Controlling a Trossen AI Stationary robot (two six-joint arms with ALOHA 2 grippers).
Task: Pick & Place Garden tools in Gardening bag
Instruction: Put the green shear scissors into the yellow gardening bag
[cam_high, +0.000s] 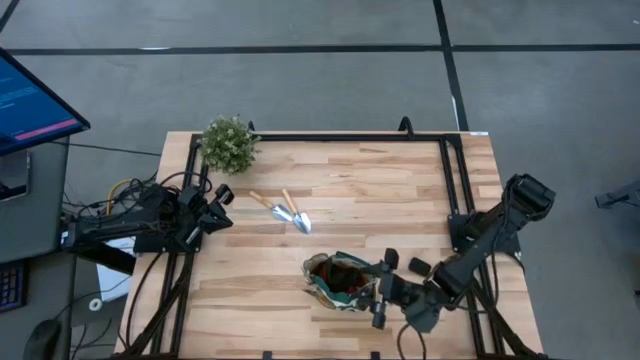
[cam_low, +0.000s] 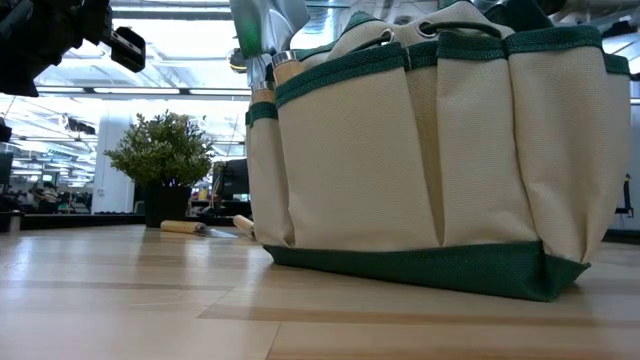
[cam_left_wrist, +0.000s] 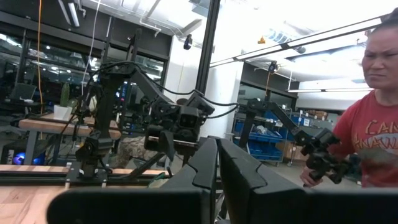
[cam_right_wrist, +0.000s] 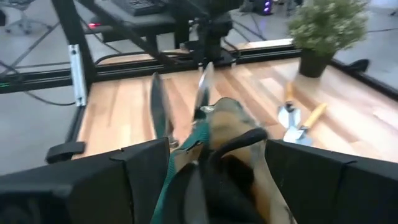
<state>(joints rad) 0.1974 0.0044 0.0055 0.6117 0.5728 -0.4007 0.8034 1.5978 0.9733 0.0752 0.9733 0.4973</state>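
The beige gardening bag (cam_high: 338, 281) with green trim stands on its base near the table's near edge; it fills the low view (cam_low: 430, 150). Tool heads, one silver (cam_right_wrist: 205, 87) and one dark (cam_right_wrist: 158, 106), stick up out of it. Two wooden-handled trowels (cam_high: 284, 210) lie flat on the table's middle. My right gripper (cam_high: 384, 288) is open at the bag's right end, its fingers standing on either side of the bag's mouth (cam_right_wrist: 236, 130). My left gripper (cam_high: 215, 205) is shut and empty at the table's left edge. My right gripper's open fingers (cam_right_wrist: 124, 180) flank the bag's right end and its green strap (cam_right_wrist: 186, 162). I cannot tell whether they touch the bag.
A bushy green potted plant (cam_high: 229, 145) stands at the far left corner. A black frame (cam_high: 330, 137) runs along the table's edges. A monitor (cam_high: 30, 100) is off the table's left. A person in a red shirt (cam_left_wrist: 379, 124) stands beyond the table.
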